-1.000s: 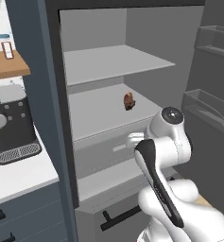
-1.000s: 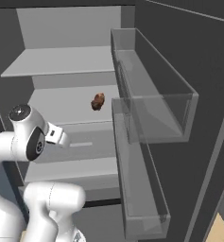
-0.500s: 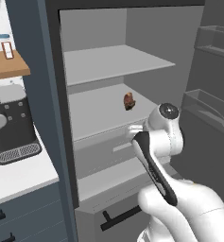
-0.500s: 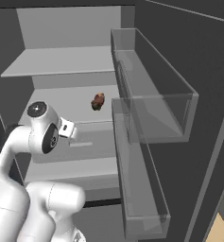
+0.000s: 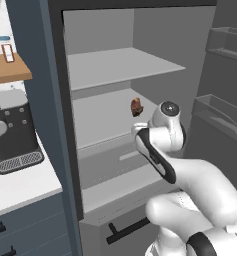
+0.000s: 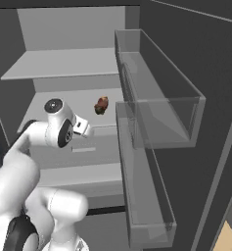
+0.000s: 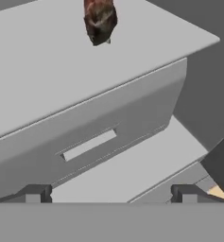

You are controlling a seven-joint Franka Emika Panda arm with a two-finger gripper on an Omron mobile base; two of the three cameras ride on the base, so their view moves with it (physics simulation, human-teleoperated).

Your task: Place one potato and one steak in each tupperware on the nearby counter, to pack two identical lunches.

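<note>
Steak: you can see one small brown and red steak (image 5: 136, 106) lying on the middle shelf (image 5: 105, 120) of the open fridge, toward the right side and well back from the front edge. You find it too in the right base view (image 6: 102, 105) and at the top of the hand view (image 7: 100, 20).
Which way it points: in the hand view its long side runs away from the hand, toward the back of the fridge. It looks a bit lumpy, so you cannot tell more than that.
Gripper: your gripper (image 7: 111, 193) has its two dark finger tips (image 7: 35, 193) far apart, with nothing between them. It sits in front of the fridge, lower than the steak and not touching it.
Drawer: just under the steak's shelf you see a grey drawer front (image 7: 92, 137) with a long slot handle (image 7: 87, 144).
Top shelf: a bare grey shelf (image 5: 120, 65) sits above the steak.
Door bins: clear bins (image 6: 161, 105) hang on the open door at the right.
Counter: to the left you see the white counter (image 5: 17, 182) with a dark coffee machine (image 5: 12, 132) on it, and a wooden shelf (image 5: 7, 70) above.
</note>
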